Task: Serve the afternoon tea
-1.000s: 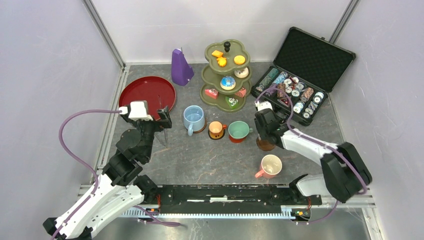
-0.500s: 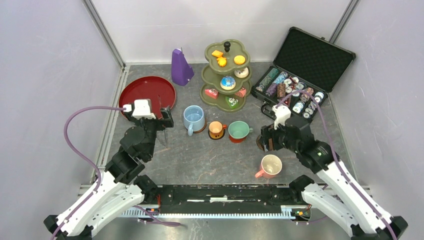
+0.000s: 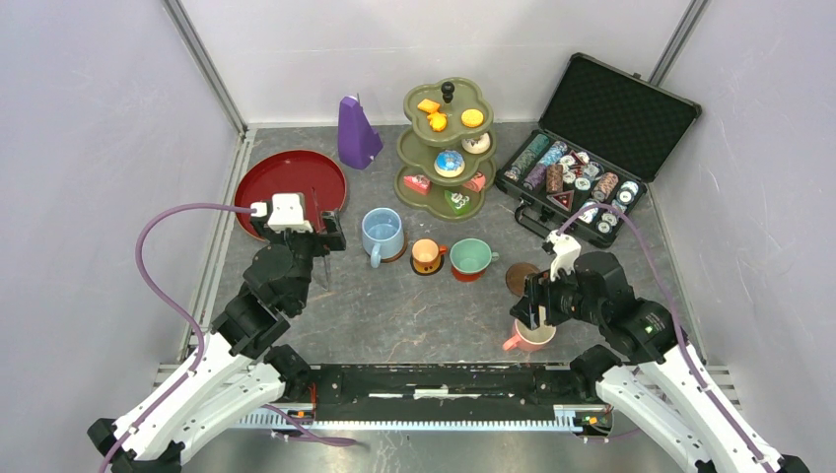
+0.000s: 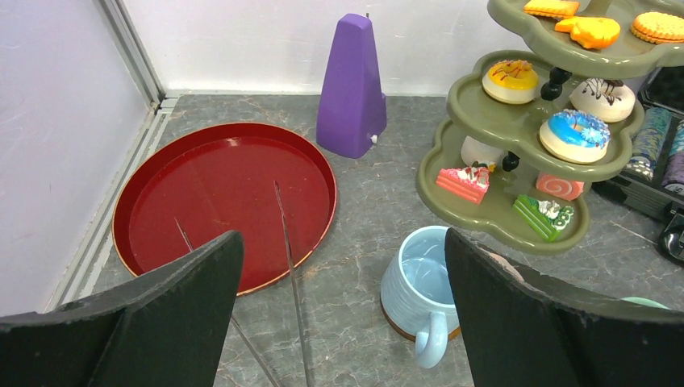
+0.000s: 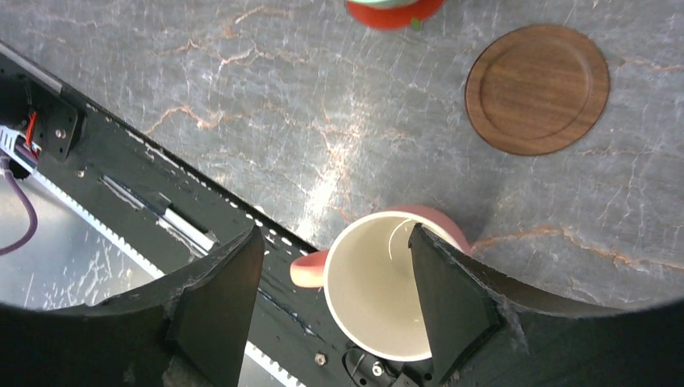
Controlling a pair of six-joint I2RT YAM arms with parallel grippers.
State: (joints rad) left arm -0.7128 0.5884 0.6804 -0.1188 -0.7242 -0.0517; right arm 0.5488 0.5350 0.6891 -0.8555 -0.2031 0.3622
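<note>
The olive three-tier stand with small cakes stands at the back centre and also shows in the left wrist view. The blue mug, orange mug and teal mug stand in a row, each on a coaster. A bare wooden coaster lies to the right of the teal mug and shows in the right wrist view. The pink mug stands near the front edge. My right gripper is open just above the pink mug, one finger over its inside and one beside its handle. My left gripper is open and empty, left of the blue mug.
A red round tray lies at the back left, and a purple pyramid stands beside the stand. An open black case of poker chips sits at the back right. The black base rail runs just in front of the pink mug.
My right gripper has drawn back from the wooden coaster toward the near edge and now hangs over the pink mug. The coaster lies bare. The left arm shifted only slightly.
</note>
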